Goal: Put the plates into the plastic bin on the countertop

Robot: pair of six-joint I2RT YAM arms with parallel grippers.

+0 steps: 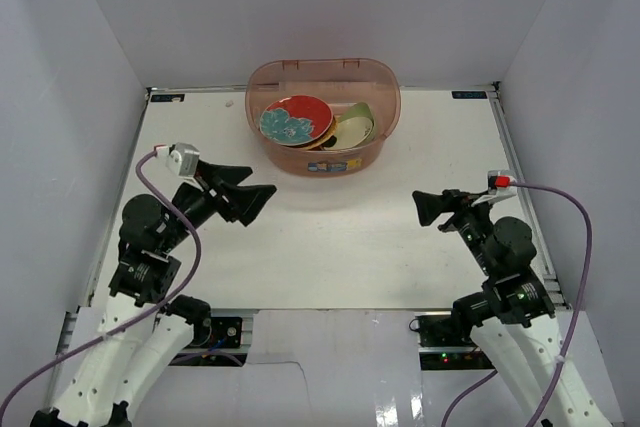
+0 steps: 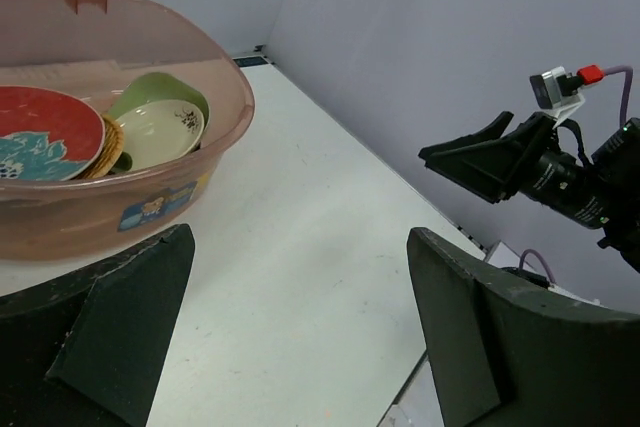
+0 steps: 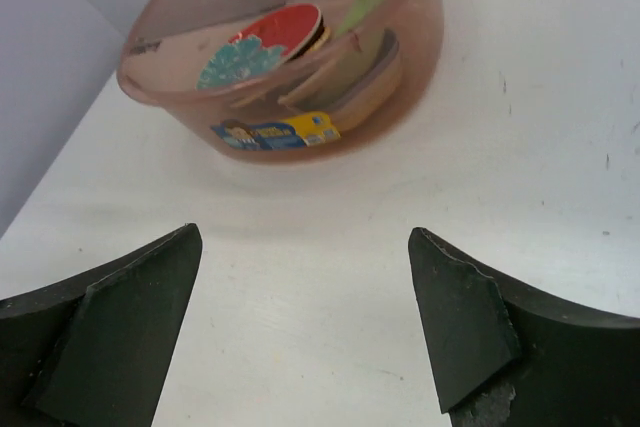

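The reddish-brown plastic bin [image 1: 322, 115] stands at the far middle of the white countertop [image 1: 330, 237]. Inside it lie the plates: a red round plate with a teal flower [image 1: 296, 120] on top, a cream plate [image 1: 354, 131] and a green one [image 1: 364, 113] beside it, others hidden beneath. The bin [image 2: 110, 177] and red plate [image 2: 45, 132] show in the left wrist view, and the bin [image 3: 290, 57] in the right wrist view. My left gripper [image 1: 262, 197] is open and empty, left of centre. My right gripper [image 1: 422, 208] is open and empty, right of centre.
White walls enclose the countertop on three sides. The right arm [image 2: 560, 172] shows in the left wrist view against the right wall. A label sticker [image 3: 275, 130] marks the bin's near side.
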